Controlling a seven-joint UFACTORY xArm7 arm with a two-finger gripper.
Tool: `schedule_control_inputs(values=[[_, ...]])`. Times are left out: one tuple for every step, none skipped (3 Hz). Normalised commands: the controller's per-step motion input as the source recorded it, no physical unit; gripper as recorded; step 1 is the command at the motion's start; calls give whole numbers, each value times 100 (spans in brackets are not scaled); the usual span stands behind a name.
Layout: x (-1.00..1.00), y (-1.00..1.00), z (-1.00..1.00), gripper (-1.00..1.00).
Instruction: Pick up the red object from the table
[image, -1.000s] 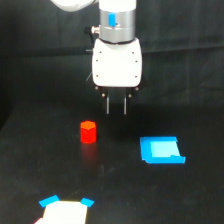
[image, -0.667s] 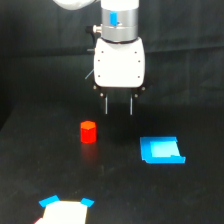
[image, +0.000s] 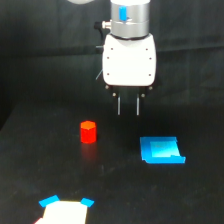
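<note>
— Where did the block (image: 88, 132) sit?

— On the table (image: 30, 165), a little toward the exterior view's left of the middle, standing upright.

— And the gripper (image: 128, 105)?

— It hung above the table, behind the block and toward the exterior view's right of it, well apart from it. Its two fingers (image: 119, 105) pointed straight down with a gap between them, holding nothing.

— Anything else on the table?

— A flat sheet (image: 161, 149) lay toward the exterior view's right of the block, nearly below the gripper and slightly nearer the camera. A second flat piece (image: 65, 210) lay at the front edge of the view, in front of the block and slightly to its left.
</note>
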Motion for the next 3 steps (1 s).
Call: schedule_control_inputs(values=[[100,23,100,17],[-35,5,48,-77],[100,51,4,85]])
